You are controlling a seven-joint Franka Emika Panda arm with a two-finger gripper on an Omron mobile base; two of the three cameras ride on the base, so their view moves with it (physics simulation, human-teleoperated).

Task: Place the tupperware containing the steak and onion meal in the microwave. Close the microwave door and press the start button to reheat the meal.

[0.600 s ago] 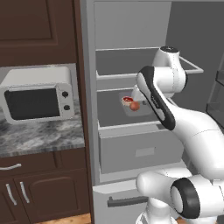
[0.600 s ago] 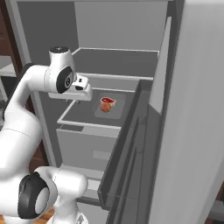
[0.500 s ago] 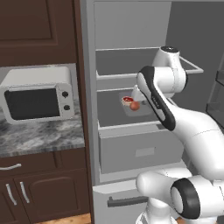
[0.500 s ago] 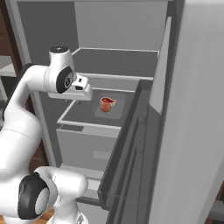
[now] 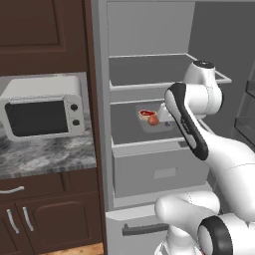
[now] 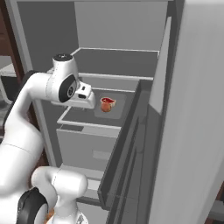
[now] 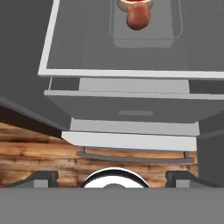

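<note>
Simulated kitchen with an open grey refrigerator (image 5: pixel 149 74). At left, a small white countertop microwave (image 5: pixel 42 110) stands on the marbled table (image 5: pixel 45 157). On the middle fridge shelf (image 5: pixel 124 130) lies the shallow pale grey tupperware (image 6: pixel 117 106) holding the flat red steak (image 6: pixel 107 101) and round reddish-brown onion (image 7: pixel 138 18). The claw (image 7: pixel 112 177) stands spread wide, holding nothing, near the shelf front. Best approach, by judgement: advance level and take the tupperware by its near rim.

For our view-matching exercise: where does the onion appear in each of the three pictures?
Left base view: the onion sits centre-right, in the tupperware.
Right base view: centre-left, beside the steak.
Hand view: top edge, right of centre.
Shared landmark: the fridge shelf.
</note>
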